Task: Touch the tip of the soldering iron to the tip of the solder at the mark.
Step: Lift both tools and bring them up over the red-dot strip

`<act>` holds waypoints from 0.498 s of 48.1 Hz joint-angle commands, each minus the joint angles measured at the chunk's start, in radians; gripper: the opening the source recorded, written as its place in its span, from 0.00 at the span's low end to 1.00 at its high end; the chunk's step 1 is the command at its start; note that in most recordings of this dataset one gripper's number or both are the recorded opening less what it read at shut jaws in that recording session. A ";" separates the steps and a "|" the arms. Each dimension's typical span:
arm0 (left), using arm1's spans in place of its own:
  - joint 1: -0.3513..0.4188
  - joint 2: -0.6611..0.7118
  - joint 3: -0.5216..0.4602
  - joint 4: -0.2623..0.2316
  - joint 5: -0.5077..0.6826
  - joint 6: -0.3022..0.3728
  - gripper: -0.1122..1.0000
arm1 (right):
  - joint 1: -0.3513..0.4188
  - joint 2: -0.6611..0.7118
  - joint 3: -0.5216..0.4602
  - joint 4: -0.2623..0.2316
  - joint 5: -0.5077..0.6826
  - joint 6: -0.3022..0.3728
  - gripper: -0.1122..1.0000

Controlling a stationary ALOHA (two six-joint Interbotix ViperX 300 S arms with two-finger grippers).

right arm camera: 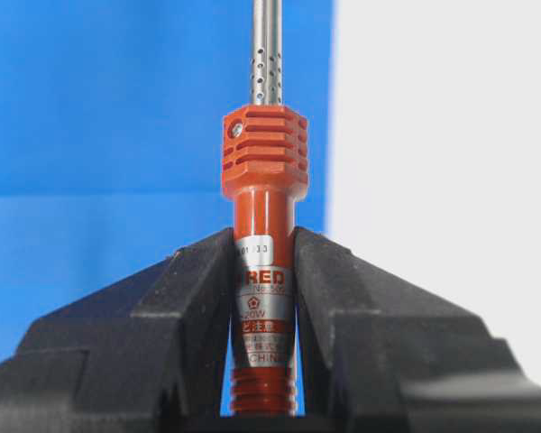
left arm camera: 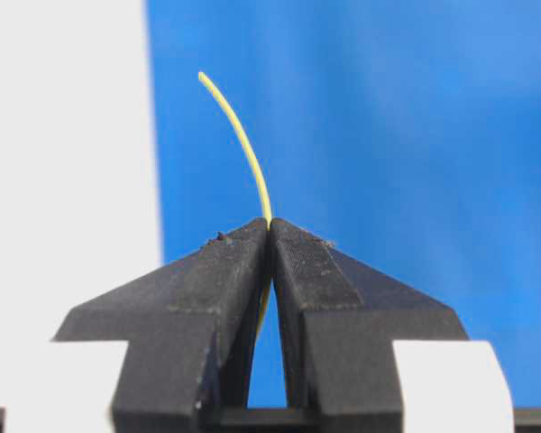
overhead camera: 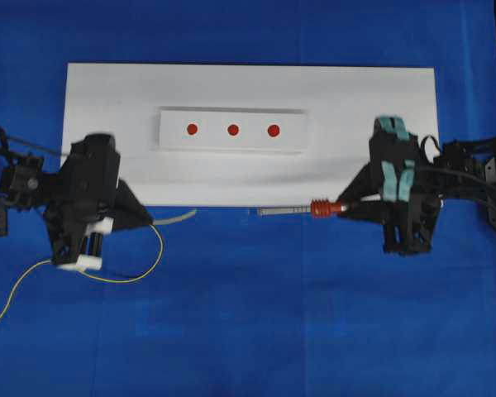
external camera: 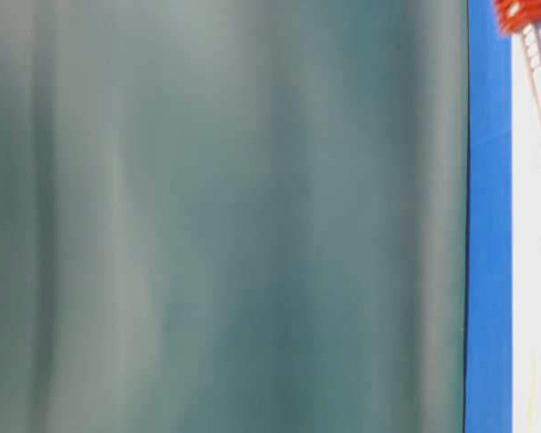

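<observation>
Both tools are picked up; the step in hand looks like carrying them toward the marks. No contact yet between tips.

Left gripper (overhead camera: 153, 222), lower left of the overhead view: fingers (left arm camera: 234, 271) clenched on the thin yellow solder wire (left arm camera: 243, 144). A short free end curves up past the fingertips; the long remainder loops below the arm over the blue cloth (overhead camera: 248, 331).

Right gripper (overhead camera: 341, 207), right of centre: fingers (right arm camera: 198, 298) grasping the orange-red handle of the slim silver-shafted soldering iron (right arm camera: 264, 198). The shaft points left along the lower edge of the white board (overhead camera: 107, 99); its tip stays well apart from the solder end.

3 red dots (overhead camera: 232, 129) sit in a row on a raised white strip (overhead camera: 289, 141) at upper centre, above both tips.

Next move, as I judge it: bring both tips up onto 1 dot and converge gently; the wire end is limp and may deflect.

Table-level view is mostly blocked by a blurred grey-green surface.
</observation>
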State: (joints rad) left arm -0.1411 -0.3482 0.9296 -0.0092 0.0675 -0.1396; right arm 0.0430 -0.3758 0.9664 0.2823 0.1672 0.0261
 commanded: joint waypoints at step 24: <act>0.279 0.046 -0.091 0.008 0.021 0.069 0.13 | -0.278 0.008 -0.080 -0.150 0.081 0.000 0.18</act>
State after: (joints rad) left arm 0.1289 -0.3037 0.8698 -0.0046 0.0920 -0.0798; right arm -0.2240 -0.3651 0.9173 0.1427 0.2516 0.0276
